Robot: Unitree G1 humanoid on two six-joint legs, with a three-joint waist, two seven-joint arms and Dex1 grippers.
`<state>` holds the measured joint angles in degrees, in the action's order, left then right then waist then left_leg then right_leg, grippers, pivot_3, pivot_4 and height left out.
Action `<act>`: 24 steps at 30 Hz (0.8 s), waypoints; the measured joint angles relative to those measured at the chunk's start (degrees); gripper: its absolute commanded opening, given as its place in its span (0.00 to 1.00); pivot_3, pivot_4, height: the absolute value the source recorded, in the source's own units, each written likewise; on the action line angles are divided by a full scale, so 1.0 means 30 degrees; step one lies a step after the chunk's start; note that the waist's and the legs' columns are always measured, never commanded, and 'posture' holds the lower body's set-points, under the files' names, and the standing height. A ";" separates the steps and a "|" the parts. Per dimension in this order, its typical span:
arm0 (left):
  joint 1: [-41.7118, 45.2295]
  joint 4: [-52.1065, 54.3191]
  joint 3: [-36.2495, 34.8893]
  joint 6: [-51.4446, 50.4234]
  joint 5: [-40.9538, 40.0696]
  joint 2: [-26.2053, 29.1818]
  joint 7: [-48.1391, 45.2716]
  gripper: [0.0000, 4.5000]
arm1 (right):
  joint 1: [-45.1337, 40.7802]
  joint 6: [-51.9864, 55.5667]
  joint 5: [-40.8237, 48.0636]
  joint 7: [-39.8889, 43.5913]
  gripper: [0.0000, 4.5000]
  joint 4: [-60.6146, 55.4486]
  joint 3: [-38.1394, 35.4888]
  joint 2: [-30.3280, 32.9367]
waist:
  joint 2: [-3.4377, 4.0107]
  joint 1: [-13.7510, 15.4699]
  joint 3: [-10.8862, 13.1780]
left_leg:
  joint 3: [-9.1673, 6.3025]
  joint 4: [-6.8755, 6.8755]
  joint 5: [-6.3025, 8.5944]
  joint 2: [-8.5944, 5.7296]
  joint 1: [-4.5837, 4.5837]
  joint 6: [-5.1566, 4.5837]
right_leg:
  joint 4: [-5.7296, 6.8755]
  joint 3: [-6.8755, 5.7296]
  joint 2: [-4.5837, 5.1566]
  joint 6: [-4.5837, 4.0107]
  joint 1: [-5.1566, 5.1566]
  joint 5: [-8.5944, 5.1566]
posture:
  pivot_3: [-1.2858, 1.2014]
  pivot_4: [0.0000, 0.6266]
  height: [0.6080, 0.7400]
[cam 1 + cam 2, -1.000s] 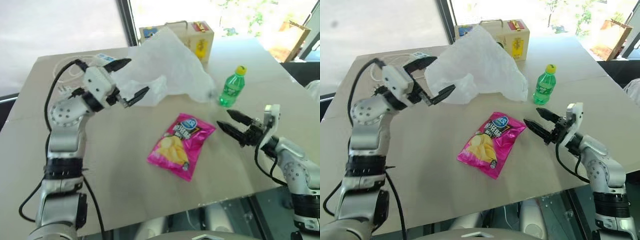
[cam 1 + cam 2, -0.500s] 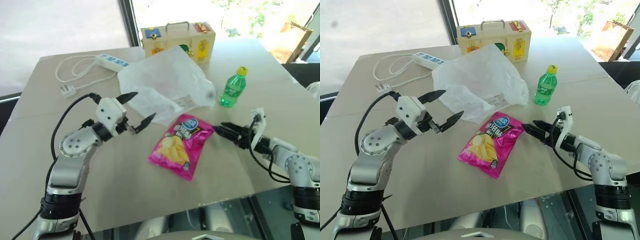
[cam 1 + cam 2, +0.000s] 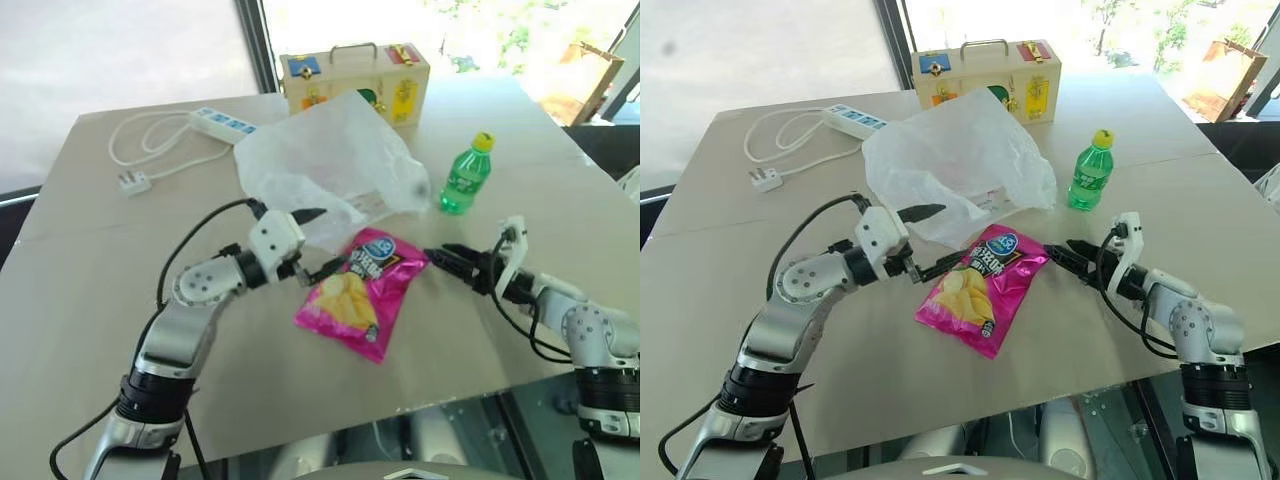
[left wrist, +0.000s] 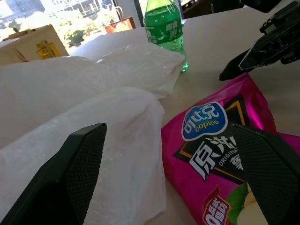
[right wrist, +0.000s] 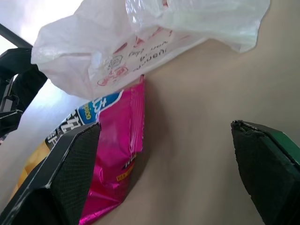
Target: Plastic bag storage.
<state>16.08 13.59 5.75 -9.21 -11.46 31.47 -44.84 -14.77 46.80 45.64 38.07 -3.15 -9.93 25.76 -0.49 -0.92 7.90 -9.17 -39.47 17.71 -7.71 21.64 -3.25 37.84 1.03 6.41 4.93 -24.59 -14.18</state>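
- The table (image 3: 90, 290) carries everything; the bag serves as the landmark here.
- The bag (image 3: 325, 165) lies loose and crumpled on the table, spread wide and unfolded. Neither gripper holds it, so by my reading the storing has hardly begun: it has yet to be gathered, flattened or folded, and put away.
- The wooden box (image 3: 355, 75) stands just behind the bag.
- The chips packet (image 3: 362, 292) lies just in front of the bag, its top edge touching or slightly under the bag's front edge. It may need shifting before the bag can be handled cleanly.
- The power strip (image 3: 222, 121) and its cable lie to the bag's left rear.
- The bottle (image 3: 466, 175) stands upright just to the bag's right.
- The left gripper (image 3: 312, 243) is released, jaws wide and empty, at the bag's front edge, one finger over the bag, the other by the packet.
- The right gripper (image 3: 455, 262) is released and empty too, to the front right of the bag, near the packet's corner.
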 measured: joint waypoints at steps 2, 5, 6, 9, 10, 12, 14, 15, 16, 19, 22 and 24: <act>0.0574 -0.0997 0.0459 0.0371 0.0770 -0.0195 0.0196 0.99 | 0.0159 -0.0045 0.0004 -0.0001 1.00 -0.0219 -0.0021 -0.0146 | 0.0000 0.0065 -0.0002 | 0.0003 -0.0016 0.0000 -0.0002 -0.0004 0.0001 | 0.0005 -0.0001 -0.0048 -0.0002 0.0010 0.0002 | 0.52 0.24 1.00; 0.1667 -0.2939 0.0861 0.0945 0.1895 -0.0834 0.0908 0.99 | 0.0453 -0.1563 -0.0201 0.0706 1.00 -0.0715 -0.0016 -0.0474 | -0.0001 0.0091 -0.0004 | -0.0001 -0.0022 -0.0001 -0.0003 -0.0006 0.0001 | 0.0003 -0.0005 -0.0053 -0.0004 0.0018 0.0005 | 0.52 0.24 1.00; 0.1924 -0.3463 0.0945 0.1115 0.2071 -0.0996 0.1011 0.99 | 0.0626 -0.2262 -0.0402 0.1184 1.00 -0.0986 -0.0015 -0.0461 | -0.0002 0.0080 -0.0004 | -0.0001 -0.0020 0.0000 -0.0003 -0.0004 0.0001 | -0.0002 -0.0004 -0.0053 -0.0004 0.0017 0.0005 | 0.52 0.24 1.00; 0.2141 -0.4525 0.1201 0.1565 0.2384 -0.1324 0.1107 0.88 | 0.1527 -0.5045 -0.0910 0.3524 1.00 -0.1824 -0.0062 -0.0219 | -0.0003 0.0035 -0.0005 | -0.0006 0.0006 0.0000 -0.0002 0.0003 0.0000 | -0.0017 -0.0015 -0.0048 -0.0004 0.0001 0.0005 | 0.52 0.24 1.00; 0.2146 -0.4794 0.1264 0.1644 0.2422 -0.1391 0.1091 0.83 | 0.1733 -0.5779 -0.1065 0.4169 1.00 -0.1949 -0.0066 -0.0009 | -0.0003 0.0030 -0.0004 | -0.0007 0.0007 0.0000 -0.0002 0.0003 0.0000 | -0.0022 -0.0020 -0.0048 -0.0004 0.0001 0.0005 | 0.52 0.24 1.00; 0.2167 -0.5270 0.1278 0.1872 0.2514 -0.1572 0.1080 0.62 | 0.2086 -0.7271 -0.1569 0.5468 1.00 -0.2156 -0.0163 0.0695 | -0.0003 0.0032 -0.0005 | -0.0001 0.0001 0.0000 -0.0002 0.0002 0.0000 | -0.0020 -0.0019 -0.0050 -0.0004 0.0002 0.0005 | 0.52 0.24 1.00; 0.2272 -0.5547 0.1273 0.2033 0.2518 -0.1733 0.1109 0.42 | 0.2184 -0.7975 -0.1795 0.6112 1.00 -0.2317 -0.0259 0.1284 | -0.0004 0.0041 -0.0005 | 0.0000 -0.0011 0.0000 -0.0001 -0.0002 0.0000 | -0.0009 -0.0019 -0.0051 -0.0004 0.0007 0.0005 | 0.52 0.24 1.00; 0.2402 -0.5644 0.1273 0.2101 0.2519 -0.1887 0.1121 0.30 | 0.2182 -0.8299 -0.1889 0.6398 1.00 -0.2373 -0.0320 0.1535 | -0.0006 0.0045 -0.0006 | -0.0002 -0.0019 0.0000 -0.0001 -0.0003 0.0001 | -0.0001 -0.0019 -0.0051 -0.0004 0.0010 0.0005 | 0.52 0.24 1.00; 0.2503 -0.5685 0.1272 0.2165 0.2521 -0.1982 0.1139 0.18 | 0.2181 -0.8400 -0.1959 0.6501 1.00 -0.2380 -0.0362 0.1635 | -0.0008 0.0058 -0.0008 | -0.0003 -0.0022 0.0000 -0.0001 -0.0007 0.0001 | 0.0003 -0.0020 -0.0050 -0.0004 0.0015 0.0005 | 0.52 0.24 1.00; 0.2930 -0.6028 0.1139 0.2531 0.2599 -0.2210 0.1534 0.01 | 0.2184 -0.8696 -0.2125 0.6771 1.00 -0.2374 -0.0364 0.1848 | -0.0010 0.0053 -0.0009 | 0.0000 -0.0023 0.0000 0.0000 -0.0008 0.0001 | 0.0003 -0.0014 -0.0043 -0.0004 0.0017 0.0005 | 0.52 0.24 1.00; 0.2966 -0.6268 0.0735 0.2818 0.2487 -0.2334 0.1815 0.01 | 0.2156 -0.9019 -0.2503 0.6755 1.00 -0.2282 -0.0286 0.1845 | -0.0011 0.0046 -0.0009 | -0.0002 -0.0020 0.0000 0.0000 -0.0004 0.0001 | -0.0002 -0.0016 -0.0028 -0.0004 0.0011 0.0005 | 0.52 0.24 1.00; 0.2879 -0.5966 0.0074 0.2781 0.1727 -0.2552 0.1923 0.01 | 0.2025 -0.8787 -0.2845 0.6274 1.00 -0.2225 0.0106 0.1745 | -0.0010 0.0037 -0.0009 | 0.0000 -0.0021 0.0000 0.0000 -0.0004 0.0000 | -0.0003 -0.0016 -0.0028 -0.0004 0.0010 0.0005 | 0.52 0.24 1.00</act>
<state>24.72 -4.31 5.98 -0.87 -6.28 23.82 -39.08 -8.70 20.44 37.10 56.89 -9.82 -9.61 31.00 -0.52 -0.81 7.87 -9.17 -39.53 17.71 -7.71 21.63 -3.25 37.83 0.99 6.33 4.91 -24.56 -14.16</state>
